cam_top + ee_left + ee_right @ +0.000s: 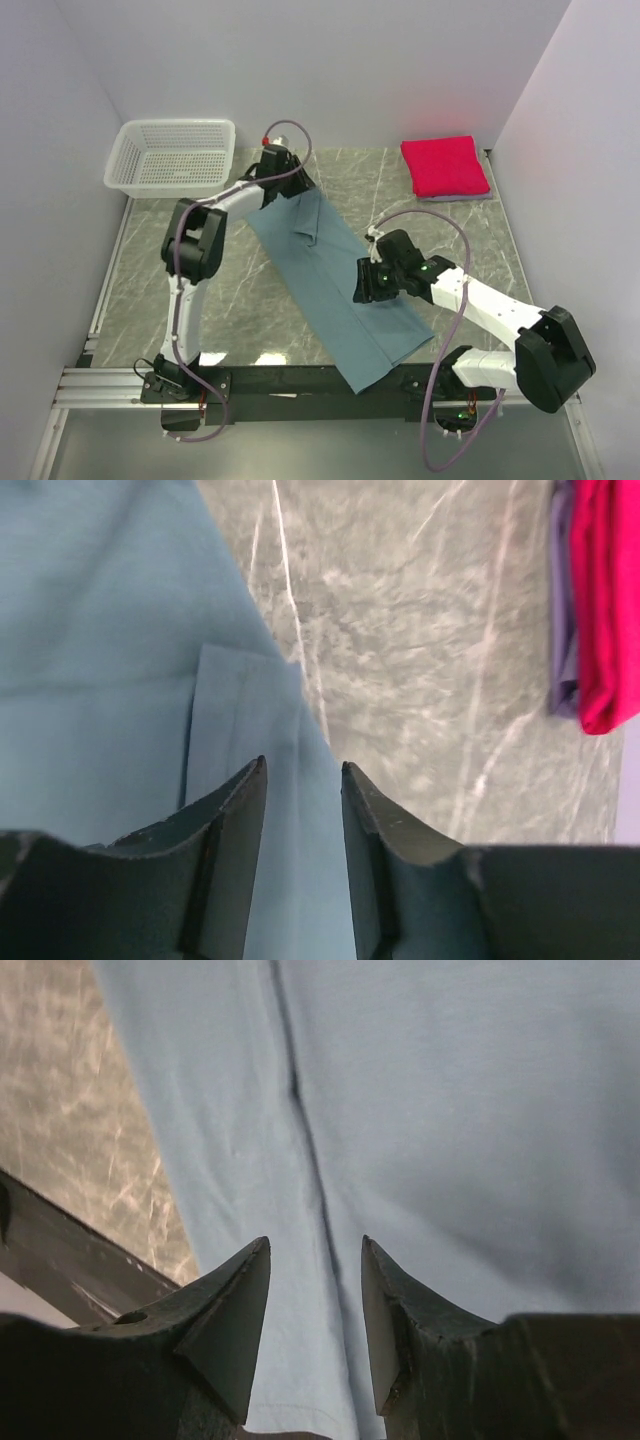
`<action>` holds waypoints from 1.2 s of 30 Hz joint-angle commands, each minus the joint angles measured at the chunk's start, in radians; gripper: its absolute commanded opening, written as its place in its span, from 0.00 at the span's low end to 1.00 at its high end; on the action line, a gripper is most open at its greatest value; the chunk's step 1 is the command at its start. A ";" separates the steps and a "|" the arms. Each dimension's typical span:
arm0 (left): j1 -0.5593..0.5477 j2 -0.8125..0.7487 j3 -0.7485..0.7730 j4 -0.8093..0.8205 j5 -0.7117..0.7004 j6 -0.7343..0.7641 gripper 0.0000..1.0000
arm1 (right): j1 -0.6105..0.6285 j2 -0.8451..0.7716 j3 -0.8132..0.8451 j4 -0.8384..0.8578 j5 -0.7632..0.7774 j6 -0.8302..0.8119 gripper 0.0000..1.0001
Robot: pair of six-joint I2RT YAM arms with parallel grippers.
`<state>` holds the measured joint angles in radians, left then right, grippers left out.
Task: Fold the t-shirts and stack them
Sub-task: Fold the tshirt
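Observation:
The teal-blue t-shirt (322,275) lies as a long strip running diagonally from the back centre to the table's front edge, with one side folded over. Its cloth shows in the left wrist view (100,630) and the right wrist view (450,1110). My left gripper (293,185) (303,765) hovers at the shirt's far end, jaws apart over a folded edge. Over the shirt's right edge at mid-length, my right gripper (364,290) (315,1242) is open above a fold line. The crimson-pink t-shirt (445,166) (605,600) lies folded at the back right on the lavender one (562,600).
A white mesh basket (175,155) stands at the back left corner. Walls close the table on three sides. A black rail (300,380) runs along the front edge, and the shirt's near end hangs over it. Bare marble top (240,300) shows left of the shirt.

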<state>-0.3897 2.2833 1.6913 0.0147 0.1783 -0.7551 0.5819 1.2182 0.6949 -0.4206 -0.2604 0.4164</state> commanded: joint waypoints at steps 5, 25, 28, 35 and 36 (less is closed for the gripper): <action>-0.023 -0.326 -0.114 -0.240 -0.362 -0.016 0.42 | 0.181 0.038 0.096 -0.035 0.085 -0.076 0.48; 0.009 -0.138 -0.179 -0.438 -0.514 0.020 0.34 | 0.414 0.334 0.169 -0.030 0.133 -0.103 0.47; 0.043 -0.030 -0.058 -0.498 -0.477 0.049 0.36 | 0.414 0.400 0.189 -0.020 0.133 -0.103 0.48; 0.091 0.165 0.255 -0.536 -0.464 0.192 0.38 | 0.415 0.604 0.374 -0.024 0.109 -0.114 0.49; 0.092 0.203 0.322 -0.539 -0.468 0.212 0.38 | 0.415 0.657 0.409 -0.046 0.108 -0.117 0.49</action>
<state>-0.3321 2.3608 1.9186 -0.4881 -0.2783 -0.6468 0.9882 1.7546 1.0451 -0.4217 -0.1444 0.3191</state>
